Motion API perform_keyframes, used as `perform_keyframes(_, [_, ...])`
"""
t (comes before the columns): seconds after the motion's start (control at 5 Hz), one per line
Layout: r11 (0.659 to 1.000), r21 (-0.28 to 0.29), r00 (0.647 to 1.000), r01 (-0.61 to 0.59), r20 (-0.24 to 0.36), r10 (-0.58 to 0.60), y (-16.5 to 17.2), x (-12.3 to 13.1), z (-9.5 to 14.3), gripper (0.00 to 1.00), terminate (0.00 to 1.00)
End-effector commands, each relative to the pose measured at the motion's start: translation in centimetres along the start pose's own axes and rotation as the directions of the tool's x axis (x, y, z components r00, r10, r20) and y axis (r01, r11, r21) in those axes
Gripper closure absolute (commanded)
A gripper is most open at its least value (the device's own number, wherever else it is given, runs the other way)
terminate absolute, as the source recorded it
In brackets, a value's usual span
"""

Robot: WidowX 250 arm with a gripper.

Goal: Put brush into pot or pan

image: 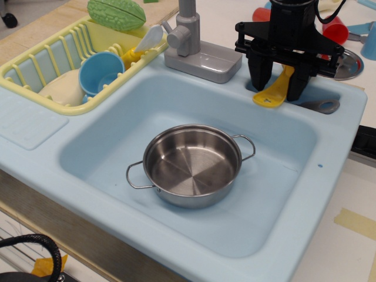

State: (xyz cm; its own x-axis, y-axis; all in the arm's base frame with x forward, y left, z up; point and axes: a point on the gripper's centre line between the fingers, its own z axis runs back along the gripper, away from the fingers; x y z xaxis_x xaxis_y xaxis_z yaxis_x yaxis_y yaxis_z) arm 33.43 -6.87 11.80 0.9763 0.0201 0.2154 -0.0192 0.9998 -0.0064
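The yellow brush [269, 96] lies tilted in the small side compartment at the sink's back right, with its broad paddle end resting on the compartment's front rim. Its bristle end is hidden behind the gripper. My black gripper [278, 83] has come down over it, and its two fingers stand on either side of the handle. The shiny steel pan [191, 164] with two wire loop handles stands empty in the middle of the main sink basin, well to the front left of the gripper.
A grey flat utensil [322, 106] lies in the same compartment, right of the brush. A grey faucet [191, 41] stands left of the gripper. The yellow dish rack [35, 64] holds a blue cup [101, 73]. A steel lid [346, 64] and red cups [335, 29] are at the back right.
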Motion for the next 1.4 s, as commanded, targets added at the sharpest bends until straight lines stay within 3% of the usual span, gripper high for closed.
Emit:
perform_keyframes(0.0, [0.999,-0.012,0.998,-0.033,0.059,0.033,0.3,0.3,1.1,1.00,0.00])
perform_keyframes(0.2, [0.998,0.007,0.996,-0.062,0.064,0.062,0.0,-0.7,2.6,1.00,0.00])
perform_keyframes(0.6, [0.978,0.058,0.977,-0.200,0.089,0.194,-0.4,-5.6,5.9,1.00,0.00])
perform_keyframes(1.0, [0.919,0.081,0.922,-0.385,0.060,0.381,1.6,-10.2,6.0,1.00,0.00])
perform_keyframes(1.2, [0.908,0.062,0.910,-0.414,0.063,0.410,2.2,-11.2,5.2,1.00,0.00])
